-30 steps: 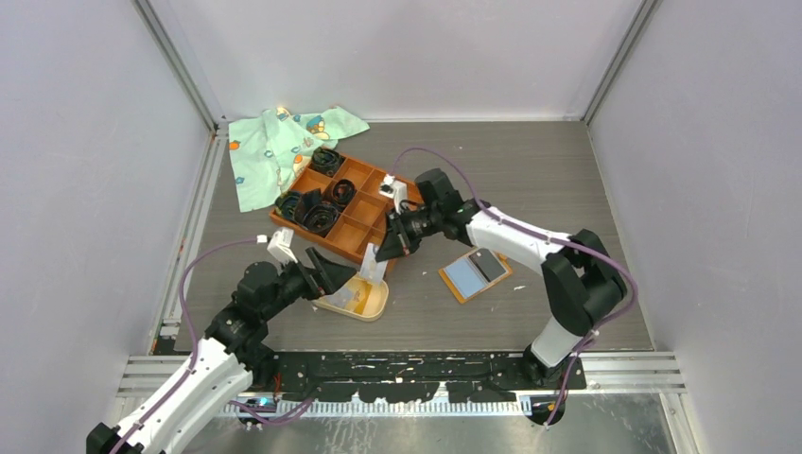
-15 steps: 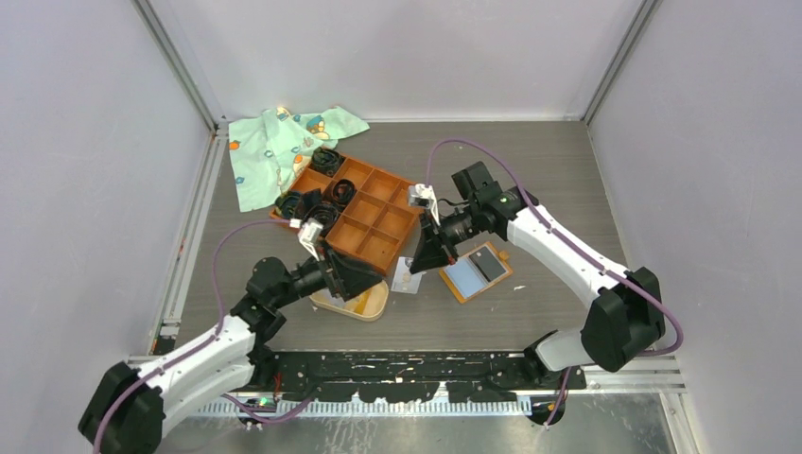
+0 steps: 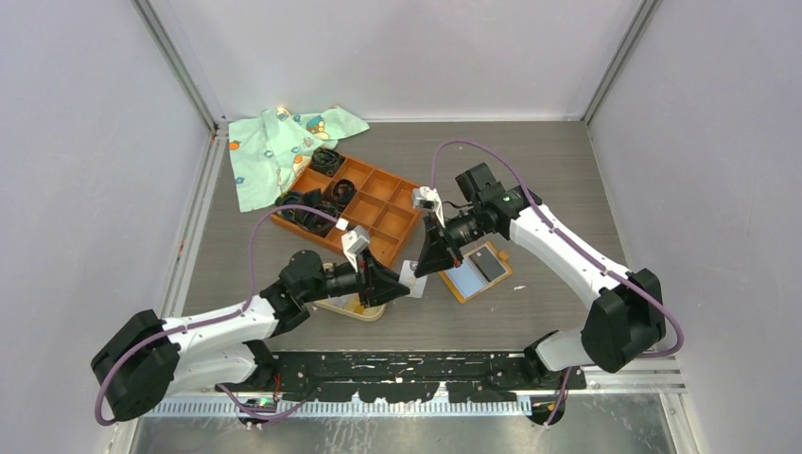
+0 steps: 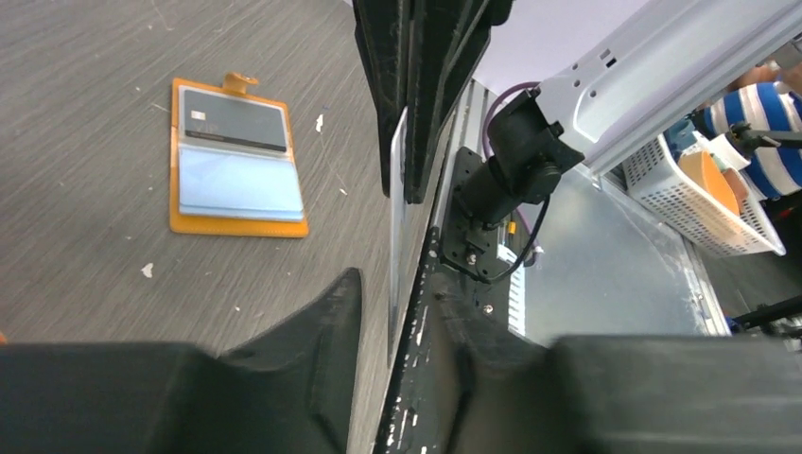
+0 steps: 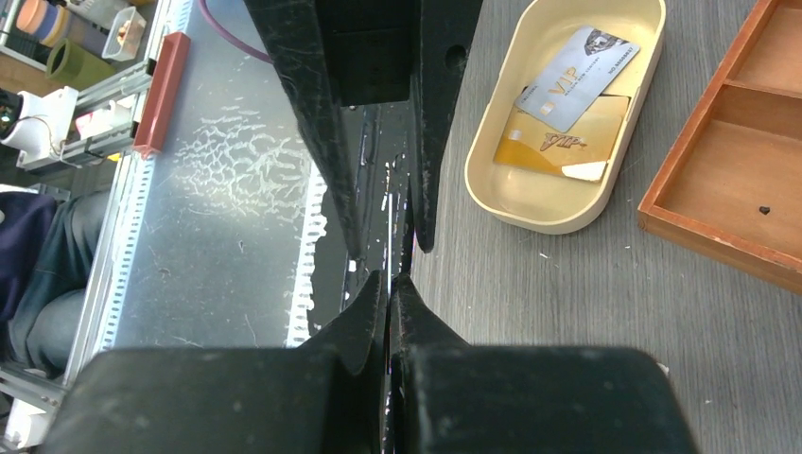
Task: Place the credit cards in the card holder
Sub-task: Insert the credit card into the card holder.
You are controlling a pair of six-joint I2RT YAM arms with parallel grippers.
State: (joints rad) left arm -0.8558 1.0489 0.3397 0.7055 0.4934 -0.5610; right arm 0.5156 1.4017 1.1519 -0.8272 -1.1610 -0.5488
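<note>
The right end effector (image 3: 422, 270) is clenched on a pale credit card (image 3: 408, 280), pinching one edge. The card is held above the bench (image 3: 530, 170) and juts out past the right fingertips. In the right wrist view it shows only as a thin line.

The left end effector (image 3: 392, 282) faces the right one tip to tip. Its two fingers (image 4: 345, 312) stand either side of the card's free end. In the left wrist view a gap shows between each finger and the card, so the left end effector is released and grasps nothing.

A beige oval tray sits on the bench directly beneath the left end effector. From the right end effector it lies just ahead of the fingertips and off to one side. A silver VIP card (image 5: 577, 78) lies in it, overlapping a gold VIP card (image 5: 558, 147).

The orange wallet (image 3: 476, 273) lies open and flat just beside the right end effector, on the side away from the left one. A dark card (image 4: 232, 120) sits in one of its pockets.

Behind both end effectors is the orange grid tray (image 3: 374, 203), with black coiled bands (image 3: 312, 213) in some of its compartments. A patterned cloth (image 3: 274, 151) lies beyond the tray.
</note>
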